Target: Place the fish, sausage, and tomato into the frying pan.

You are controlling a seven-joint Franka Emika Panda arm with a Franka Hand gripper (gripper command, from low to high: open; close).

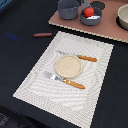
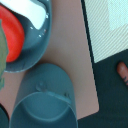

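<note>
The frying pan (image 1: 91, 20) stands on the brown board at the back. In it lie the red tomato (image 1: 89, 12) and the white fish (image 1: 93, 18). The wrist view looks down on the pan's rim (image 2: 37, 52), the tomato (image 2: 12, 35) and the fish (image 2: 30, 10). The reddish-brown sausage (image 1: 42, 35) lies on the dark table towards the exterior view's left, apart from the pan. Its end shows in the wrist view (image 2: 122, 72). A gripper finger shows at the wrist view's left edge.
A taller dark grey pot (image 1: 68, 9) (image 2: 45, 97) stands next to the pan on the brown board (image 1: 107, 27). A beige bowl (image 1: 123, 16) is at the back right. A striped placemat (image 1: 40, 85) holds a wooden plate (image 1: 67, 66), a knife (image 1: 80, 57) and a fork (image 1: 65, 80).
</note>
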